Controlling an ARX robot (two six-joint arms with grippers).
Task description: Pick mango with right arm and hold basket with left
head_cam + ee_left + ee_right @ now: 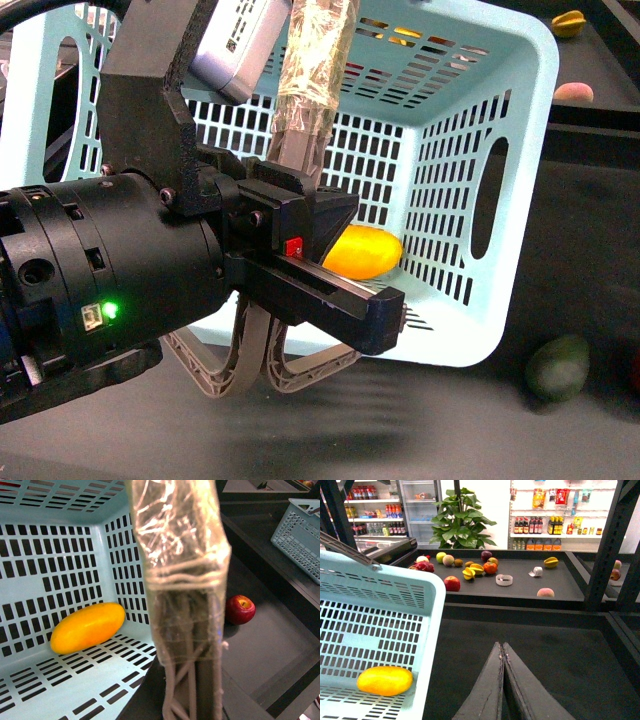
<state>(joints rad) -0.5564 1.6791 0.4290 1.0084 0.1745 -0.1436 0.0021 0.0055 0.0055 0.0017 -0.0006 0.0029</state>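
Observation:
The pale turquoise basket is tipped so its open side faces the front camera. The glossy yellow-orange mango lies inside it against the slotted wall. My left gripper, on the bulky black arm, is shut on the basket's grey-brown swing handles, which are bundled in clear film. In the left wrist view the wrapped handles fill the middle, with the mango on the basket floor. My right gripper is shut and empty, outside the basket rim, over the dark surface, apart from the mango.
A dull dark green fruit lies on the dark surface beside the basket. A red apple sits nearby, and a second slotted basket stands further off. A raised shelf carries several fruits. Black frame posts stand beside it.

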